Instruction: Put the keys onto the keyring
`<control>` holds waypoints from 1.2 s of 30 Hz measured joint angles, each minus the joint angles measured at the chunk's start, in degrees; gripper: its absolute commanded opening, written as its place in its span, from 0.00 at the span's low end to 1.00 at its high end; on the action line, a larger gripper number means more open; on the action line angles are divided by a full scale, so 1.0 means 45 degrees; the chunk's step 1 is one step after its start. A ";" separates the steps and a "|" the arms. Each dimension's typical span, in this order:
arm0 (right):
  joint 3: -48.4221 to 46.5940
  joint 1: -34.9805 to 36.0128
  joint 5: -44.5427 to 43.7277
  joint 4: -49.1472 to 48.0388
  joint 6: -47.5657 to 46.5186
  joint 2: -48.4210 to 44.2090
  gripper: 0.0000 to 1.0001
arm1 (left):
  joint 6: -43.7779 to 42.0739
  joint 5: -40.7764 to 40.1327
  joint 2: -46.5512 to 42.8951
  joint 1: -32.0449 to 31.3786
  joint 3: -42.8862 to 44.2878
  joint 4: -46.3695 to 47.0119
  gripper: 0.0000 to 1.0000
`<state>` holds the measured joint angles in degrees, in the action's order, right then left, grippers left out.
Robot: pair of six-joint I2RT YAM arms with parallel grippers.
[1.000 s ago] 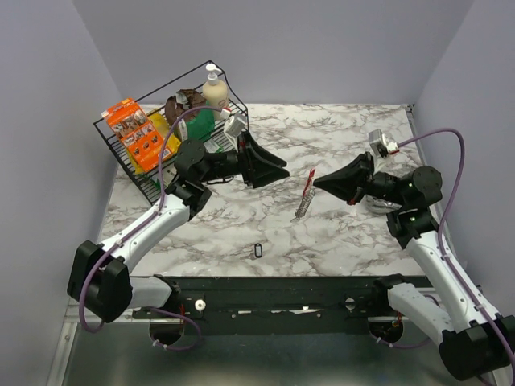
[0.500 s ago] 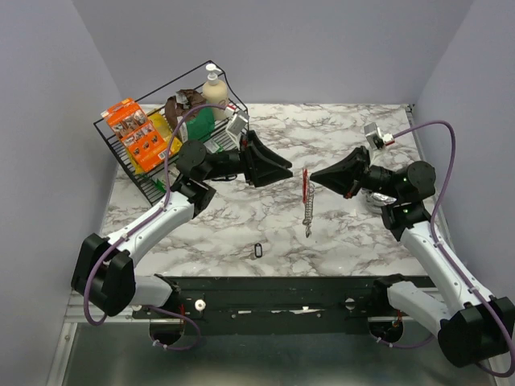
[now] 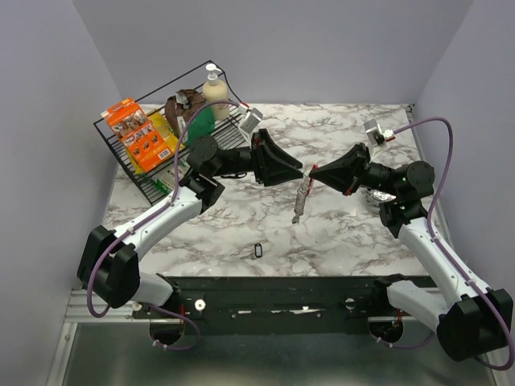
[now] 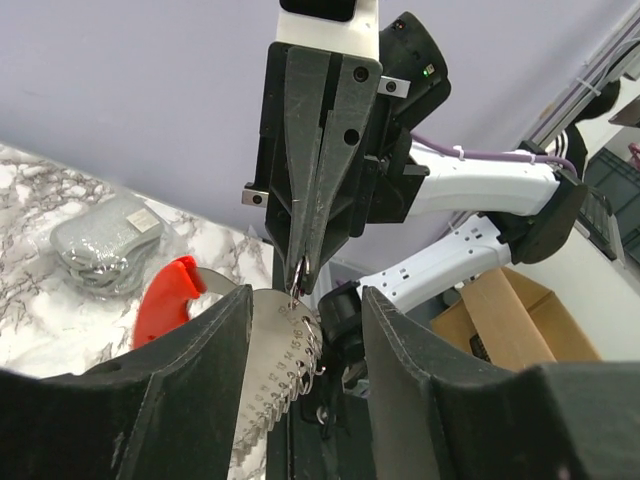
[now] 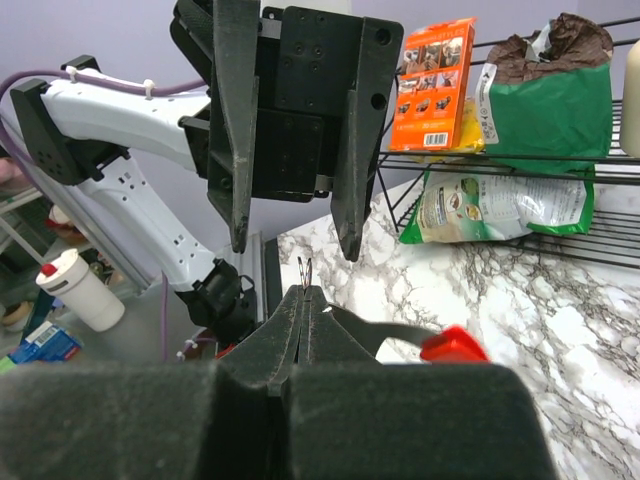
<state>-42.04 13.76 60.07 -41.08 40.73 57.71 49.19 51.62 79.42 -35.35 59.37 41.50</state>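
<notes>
The right claw [image 3: 312, 172] is pressed together and pinches the thin wire loop at the top of the keyring [image 3: 300, 201]. The keyring hangs from its tips above the worktop [image 3: 354, 241]: the red clip sits just under the tips and the ribbed silver chain trails down and slightly towards the arm bases. In the right wrist view the loop pokes out past the closed tips and the red clip [image 5: 455, 345] shows just beyond them, to the right. Straight across from these tips, very close and facing them, is the left claw [image 3: 294, 173], with its fingers [image 5: 235, 120] spread and nothing gripped. In the left wrist view the chain [image 4: 285, 365] hangs in the gap between the left claw's two fingers, while the right claw [image 4: 303, 262] points down into that gap from above; whether the chain touches either finger I cannot tell. Well away from both claws, towards the arm bases, a hollow loop [image 3: 258, 250] lies flat on the worktop as a small dark oval. Behind the left claw, at the far left of the worktop, a tilted wire rack [image 3: 111, 145] holds an orange box [image 3: 137, 133], a green bag [image 3: 199, 122] and a pump bottle [image 3: 213, 87]. Beneath the right arm, behind its claw, lies a grey pouch [image 4: 105, 240].
</notes>
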 measured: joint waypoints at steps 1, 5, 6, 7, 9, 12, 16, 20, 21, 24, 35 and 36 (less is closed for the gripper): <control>0.0000 0.0000 0.0000 0.0005 0.0005 -0.0010 0.00 | -0.0083 0.0000 0.0029 -0.0044 0.0083 -0.0136 0.51; 0.0000 0.0000 -0.0005 0.0005 0.0005 -0.0063 0.00 | -0.0311 0.0005 0.0175 -0.0175 0.0277 -0.0427 0.43; 0.0000 0.0000 0.0000 0.0000 0.0000 -0.0087 0.00 | -0.0355 0.0005 0.0214 -0.0194 0.0277 -0.0491 0.42; 0.0000 0.0000 0.0000 -0.0005 0.0000 -0.0107 0.00 | -0.0374 0.0005 0.0253 -0.0223 0.0277 -0.0539 0.40; 0.0000 0.0000 0.0000 -0.0015 0.0000 -0.0121 0.00 | -0.0413 0.0005 0.0325 -0.0257 0.0277 -0.0661 0.36; 0.0000 0.0000 0.0000 -0.0010 0.0000 -0.0121 0.00 | -0.0471 0.0005 0.0389 -0.0257 0.0277 -0.0777 0.31; 0.0000 0.0000 0.0000 -0.0029 0.0010 -0.0121 0.00 | -0.0510 0.0005 0.0398 -0.0257 0.0277 -0.0797 0.26; 0.0000 0.0000 0.0000 -0.0112 0.0049 -0.0121 0.00 | -0.0500 0.0000 0.0403 -0.0282 0.0282 -0.0787 0.20; 0.0000 0.0000 0.0000 -0.0117 0.0049 -0.0121 0.00 | -0.0500 0.0000 0.0403 -0.0296 0.0282 -0.0787 0.19; 0.0000 0.0000 0.0000 -0.0185 0.0058 -0.0121 0.00 | -0.0495 0.0000 0.0408 -0.0359 0.0282 -0.0787 0.17; 0.0000 0.0000 0.0024 -0.0316 0.0121 -0.0112 0.00 | -0.0495 0.0005 0.0549 -0.0612 0.0471 -0.0811 0.03; 0.0000 0.0000 0.0024 -0.0325 0.0151 -0.0112 0.01 | -0.0525 0.0005 0.0549 -0.0617 0.0471 -0.0811 0.00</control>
<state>-42.04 13.76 60.18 -42.54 41.41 57.21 46.83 51.64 81.89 -38.13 61.49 37.85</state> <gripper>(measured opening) 0.011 0.114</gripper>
